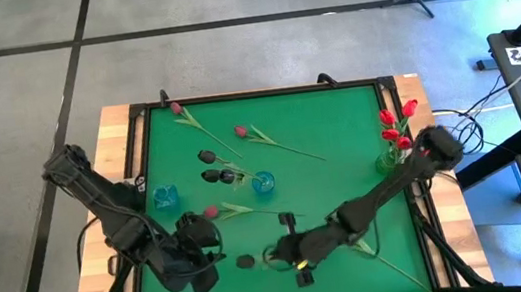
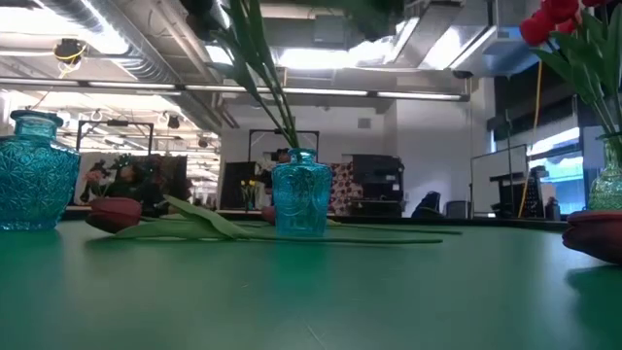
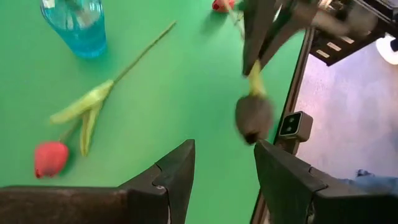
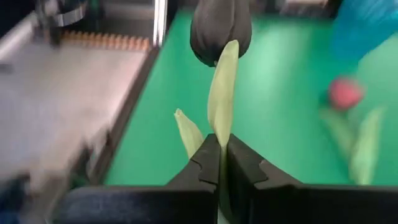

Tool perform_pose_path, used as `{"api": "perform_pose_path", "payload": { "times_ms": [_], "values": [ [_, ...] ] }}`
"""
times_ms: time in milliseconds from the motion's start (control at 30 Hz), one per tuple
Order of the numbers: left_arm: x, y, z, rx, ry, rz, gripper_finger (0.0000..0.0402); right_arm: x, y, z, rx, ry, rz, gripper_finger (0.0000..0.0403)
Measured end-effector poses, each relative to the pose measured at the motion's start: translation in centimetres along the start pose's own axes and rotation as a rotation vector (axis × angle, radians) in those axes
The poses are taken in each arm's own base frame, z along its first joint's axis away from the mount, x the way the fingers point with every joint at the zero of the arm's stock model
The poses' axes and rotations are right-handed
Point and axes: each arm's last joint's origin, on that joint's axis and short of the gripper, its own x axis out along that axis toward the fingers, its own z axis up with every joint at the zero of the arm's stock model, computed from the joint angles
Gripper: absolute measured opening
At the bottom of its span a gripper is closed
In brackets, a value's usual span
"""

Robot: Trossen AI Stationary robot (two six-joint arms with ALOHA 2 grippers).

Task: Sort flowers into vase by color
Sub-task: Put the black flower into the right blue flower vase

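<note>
Black tulip [image 4: 221, 28] is clamped at its stem by the right gripper [image 4: 219, 163], bottom centre of the high view. Its stem runs straight out from the fingertips, bud foremost. Left gripper [image 3: 224, 171], fingers apart, waits lower left.

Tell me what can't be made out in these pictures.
- Right gripper, shut on the black tulip: the stem's lower end, hidden between the fingers in the right wrist view.
- Low view: the red flowers are cut off by the top edge.
- Right wrist view: the pinkish tulip is blurred.
- High view: the left gripper blends into the dark arm.
</note>
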Motion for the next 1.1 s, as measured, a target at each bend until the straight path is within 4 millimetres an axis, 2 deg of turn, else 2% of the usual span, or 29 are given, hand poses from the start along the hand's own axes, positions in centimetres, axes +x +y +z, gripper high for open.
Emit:
{"api": "perform_pose_path", "payload": {
  "times_ms": [100, 200, 267, 367, 467, 567, 700, 833, 967, 1100],
  "values": [
    [-0.5, 0.3, 0.4, 0.027, -0.014, -0.009, 0.0163, -3.3, -1.5, 4.0, 0.051, -0.129, -0.017, 0.0006],
    [-0.9, 0.2, 0.5, 0.046, -0.031, -0.032, 0.0163, -8.0, -3.3, 8.5, 0.106, -0.355, -0.013, 0.0006],
    [-1.4, 0.0, 0.3, 0.083, -0.06, -0.042, 0.0163, -11.0, -4.5, 10.6, 0.105, -0.496, -0.022, 0.0006],
    [-1.9, -0.2, -0.2, 0.107, -0.123, -0.03, 0.0163, -14.2, -6.3, 12.4, 0.071, -0.665, -0.045, 0.0004],
    [-2.3, -0.4, -0.5, 0.094, -0.188, -0.01, 0.0163, -15.7, -8.8, 13.1, 0.066, -0.85, -0.036, 0.0004],
    [-2.4, -0.4, -0.5, 0.07, -0.234, 0.0, 0.0163, -15.4, -11.6, 12.6, 0.087, -0.96, 0.009, 0.0003],
    [-2.2, -0.4, -0.1, 0.071, -0.249, 0.003, 0.0163, -13.1, -14.7, 10.7, 0.107, -0.971, 0.059, 0.0002],
    [-2.0, -0.2, 0.4, 0.067, -0.282, 0.031, 0.0163, -11.8, -17.1, 9.4, 0.11, -1.01, 0.079, 0.0002],
    [-1.6, 0.2, 1.2, 0.064, -0.31, 0.066, 0.0163, -9.8, -18.7, 8.0, 0.118, -1.011, 0.102, 0.0002],
    [-1.3, 0.5, 1.7, 0.049, -0.324, 0.088, 0.0163, -8.4, -19.2, 7.4, 0.109, -1.033, 0.111, 0.0002]
  ]
}}
